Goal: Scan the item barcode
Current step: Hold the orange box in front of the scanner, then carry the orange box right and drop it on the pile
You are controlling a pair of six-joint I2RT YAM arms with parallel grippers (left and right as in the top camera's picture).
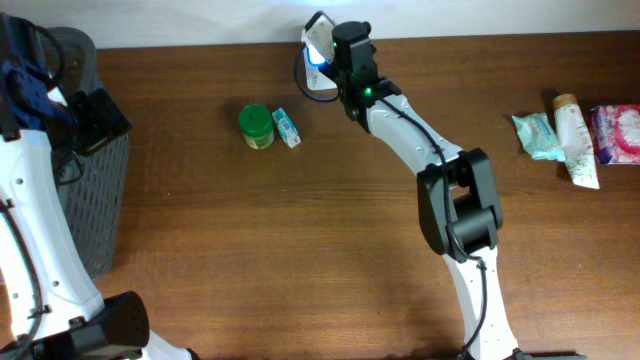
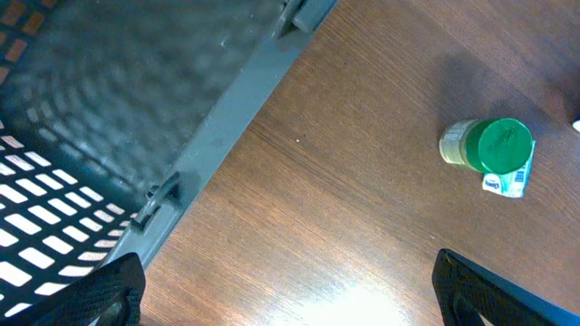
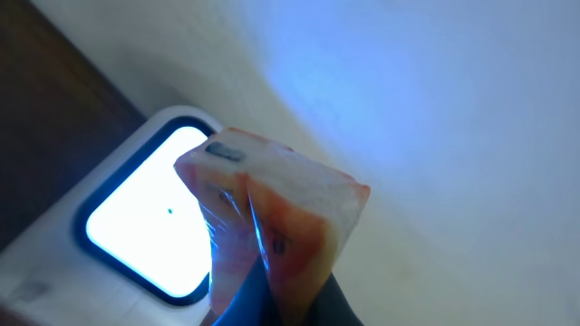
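Pinched tight in the right gripper (image 3: pixel 272 306): a clear-wrapped orange-and-white packet (image 3: pixel 281 204), held just in front of the glowing window of the barcode scanner (image 3: pixel 136 226) at the far edge of the counter (image 1: pixel 300 250). Spread wide and holding nothing above the counter: the left gripper (image 2: pixel 290 303), between the gray basket (image 2: pixel 136 81) and a green-lidded jar (image 2: pixel 494 145). Hard to make out: the packet's print, blurred and washed blue, and the right fingertips, mostly cut off at the bottom edge.

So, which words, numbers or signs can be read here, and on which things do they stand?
No text can be read.
On the orange-and-white plastic packet: marks, blurred.
On the small white-and-blue box beside the green-lidded jar: print too small.
On the pink-patterned packet, far right: too small.
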